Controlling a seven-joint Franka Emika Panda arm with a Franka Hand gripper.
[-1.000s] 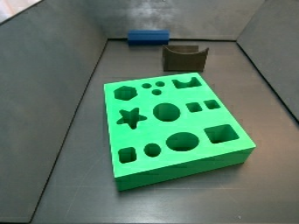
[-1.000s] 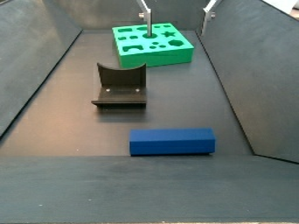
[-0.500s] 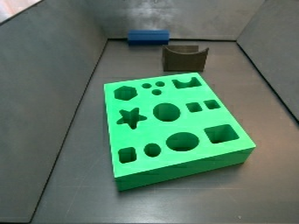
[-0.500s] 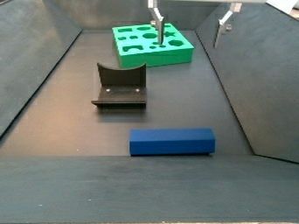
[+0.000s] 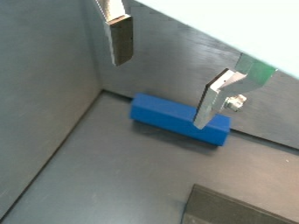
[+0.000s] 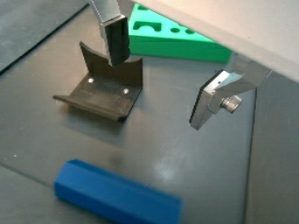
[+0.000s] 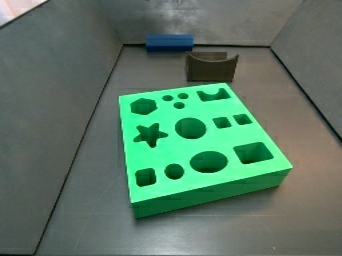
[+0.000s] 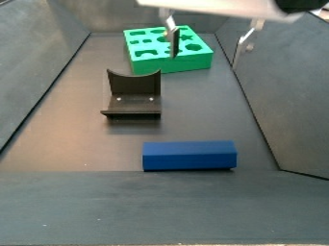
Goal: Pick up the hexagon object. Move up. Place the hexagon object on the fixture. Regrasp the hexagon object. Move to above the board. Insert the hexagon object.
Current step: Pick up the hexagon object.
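My jaws spread wide, nothing between them; gripper (image 6: 158, 74) hangs in air above floor, between fixture (image 6: 103, 86) and blue bar (image 6: 117, 193). Bar lies flat on floor by wall, well apart from green board (image 8: 166, 47), untouched. Pick-up not yet begun; wide spread should suit straddling bar.
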